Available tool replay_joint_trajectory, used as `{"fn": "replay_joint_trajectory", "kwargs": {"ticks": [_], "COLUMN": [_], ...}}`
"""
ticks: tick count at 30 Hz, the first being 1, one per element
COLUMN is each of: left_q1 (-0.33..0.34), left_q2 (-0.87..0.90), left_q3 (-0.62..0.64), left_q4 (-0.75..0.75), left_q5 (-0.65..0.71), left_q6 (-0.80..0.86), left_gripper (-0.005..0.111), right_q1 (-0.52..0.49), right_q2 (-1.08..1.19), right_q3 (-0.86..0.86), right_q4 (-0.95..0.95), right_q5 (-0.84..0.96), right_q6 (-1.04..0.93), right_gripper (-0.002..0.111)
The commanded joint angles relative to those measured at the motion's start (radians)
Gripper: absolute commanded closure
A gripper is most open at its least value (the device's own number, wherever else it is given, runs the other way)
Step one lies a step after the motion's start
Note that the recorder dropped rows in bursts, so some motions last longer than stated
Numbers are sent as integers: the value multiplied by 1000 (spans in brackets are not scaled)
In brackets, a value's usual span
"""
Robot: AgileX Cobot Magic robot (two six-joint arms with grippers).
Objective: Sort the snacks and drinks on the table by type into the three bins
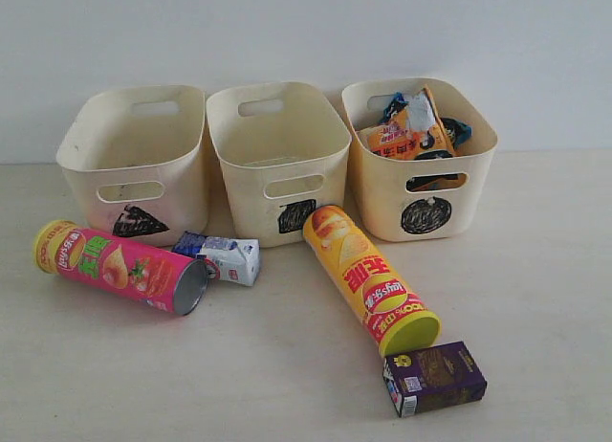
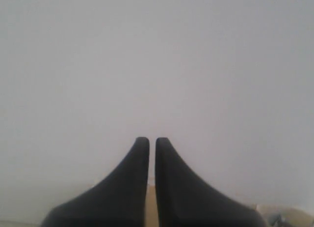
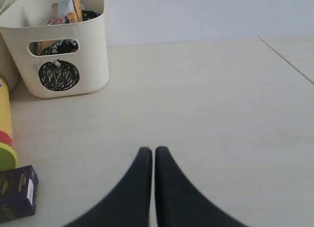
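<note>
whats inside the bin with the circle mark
The circle bin holds an orange-white bag and a blue bag. Anything beneath them is hidden by its wall.

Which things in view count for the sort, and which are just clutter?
For the job:
pink tube, yellow tube, blue-white carton and purple carton, loose on the table
orange-white bag and blue bag, in the circle bin
triangle bin, square bin

Lying about:
no clutter shows, only the white wall behind
</note>
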Motion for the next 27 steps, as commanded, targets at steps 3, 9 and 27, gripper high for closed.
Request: {"fn": "replay_joint_trajectory", "kwargs": {"ticks": [3, 9, 27], "left_q1": [1, 1, -150], "left_q2": [175, 246, 480], "left_q3": [-101, -218, -517], "left_q4": [197, 352, 148], "left_q5": [103, 354, 1194], "left_q6": [4, 4, 504], "left_gripper": [102, 102, 102], "right_q1": [-3, -3, -3], "right_q2": [-5, -5, -5], "right_q3": [4, 4, 4], "right_q4": [-10, -10, -10], "right_q5": [-4, -4, -4], "right_q6": [6, 6, 6], "right_gripper": [108, 108, 108]}}
